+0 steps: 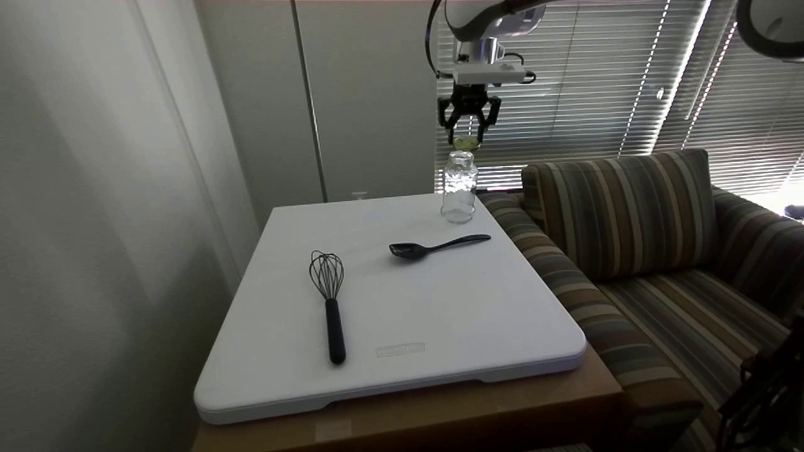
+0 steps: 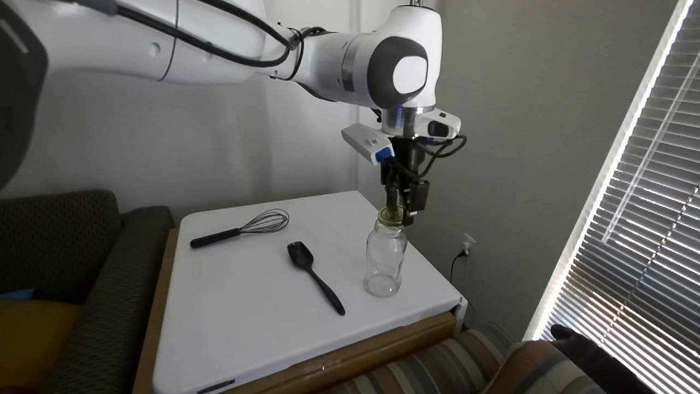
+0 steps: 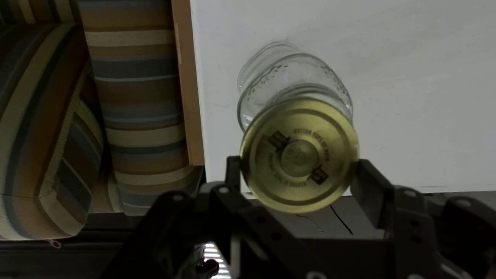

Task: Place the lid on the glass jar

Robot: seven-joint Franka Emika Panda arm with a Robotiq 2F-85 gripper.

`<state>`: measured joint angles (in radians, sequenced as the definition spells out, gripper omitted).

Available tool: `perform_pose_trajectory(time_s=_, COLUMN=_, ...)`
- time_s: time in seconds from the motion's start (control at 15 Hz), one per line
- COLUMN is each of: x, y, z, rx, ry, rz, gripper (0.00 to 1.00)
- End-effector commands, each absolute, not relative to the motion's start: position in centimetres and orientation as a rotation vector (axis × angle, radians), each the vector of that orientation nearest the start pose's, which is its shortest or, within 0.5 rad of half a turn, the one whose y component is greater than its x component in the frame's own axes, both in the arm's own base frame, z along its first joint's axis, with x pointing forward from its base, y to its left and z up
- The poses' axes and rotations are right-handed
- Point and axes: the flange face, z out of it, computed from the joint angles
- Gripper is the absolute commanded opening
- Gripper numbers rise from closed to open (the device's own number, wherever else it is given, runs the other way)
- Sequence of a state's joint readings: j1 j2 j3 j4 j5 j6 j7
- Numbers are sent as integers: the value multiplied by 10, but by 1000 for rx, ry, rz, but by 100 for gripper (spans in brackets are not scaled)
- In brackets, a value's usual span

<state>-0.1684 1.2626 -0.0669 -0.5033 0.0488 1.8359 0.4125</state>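
Observation:
The gold lid (image 3: 298,155) is held between my fingertips, one at each side of its rim, in the wrist view. It also shows in both exterior views (image 1: 467,144) (image 2: 390,216). My gripper (image 3: 297,164) is shut on the lid and points down over the glass jar (image 1: 459,191). The clear jar stands upright near the table's edge, also seen in an exterior view (image 2: 383,262) and below the lid in the wrist view (image 3: 296,73). The lid is at the height of the jar's mouth or just above it. I cannot tell whether they touch. The lid hides most of the mouth.
A black spoon (image 1: 411,251) lies on the white table (image 1: 440,301) near the jar. A black whisk (image 1: 335,326) lies farther off. A striped armchair (image 1: 622,220) adjoins the table's side. Walls and window blinds (image 2: 629,219) stand close by.

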Motion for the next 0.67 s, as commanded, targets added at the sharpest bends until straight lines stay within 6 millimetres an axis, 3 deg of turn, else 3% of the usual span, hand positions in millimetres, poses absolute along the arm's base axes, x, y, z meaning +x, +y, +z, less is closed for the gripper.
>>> perform_pose_trajectory(time_s=0.0, x=791, y=-170, z=274, rx=-2906, ry=959, rz=-37, gripper=47)
perform_pose_trajectory(time_s=0.33, x=784, y=-175, z=280, rx=-2812, ry=964, rz=54, gripper=47)
perform_pose_trajectory(time_s=0.6, x=790, y=-166, z=268, rx=-2856, ry=970, rz=0, gripper=47)
